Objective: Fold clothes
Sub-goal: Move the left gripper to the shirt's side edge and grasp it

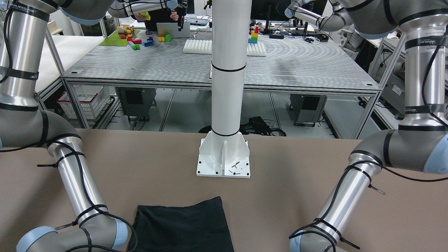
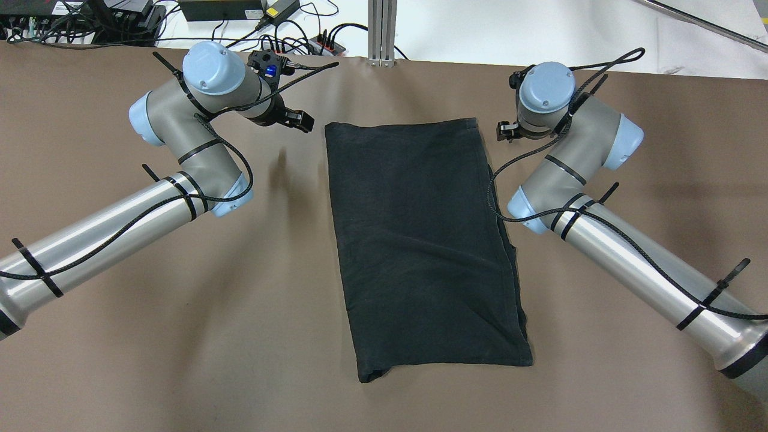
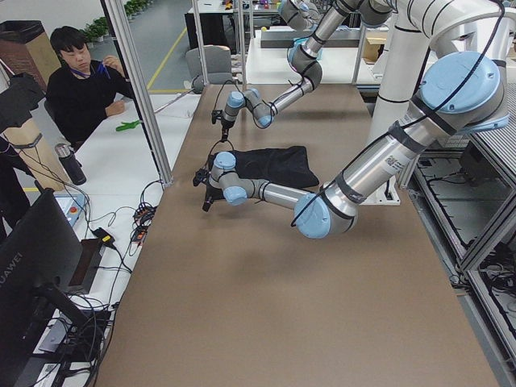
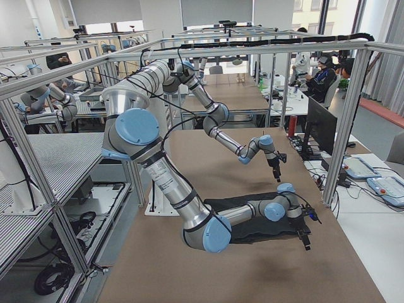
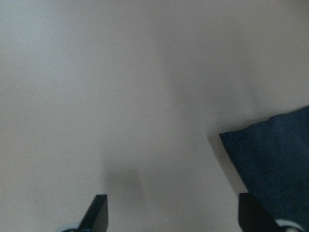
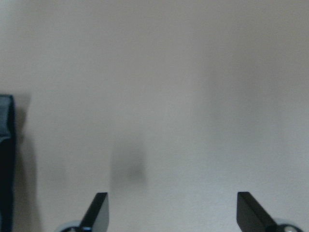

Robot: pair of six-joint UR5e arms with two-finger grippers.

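The black garment (image 2: 420, 240) lies flat on the brown table as a long folded rectangle, its hemmed end toward the table's far edge. It also shows in the front-facing view (image 1: 182, 227). My left gripper (image 2: 295, 120) hovers just left of the garment's far left corner. In the left wrist view the gripper (image 5: 175, 215) is open and empty, with the garment's corner (image 5: 275, 164) at the right. My right gripper (image 2: 504, 131) hovers just right of the far right corner. In the right wrist view it (image 6: 172, 210) is open and empty, with the garment's edge (image 6: 5, 159) at the left.
The white pillar's base plate (image 1: 223, 164) stands on the table on the robot's side of the garment. Cables and power bricks (image 2: 228, 9) and an aluminium post (image 2: 383, 30) lie beyond the table's far edge. A seated operator (image 3: 81, 81) is beyond that edge.
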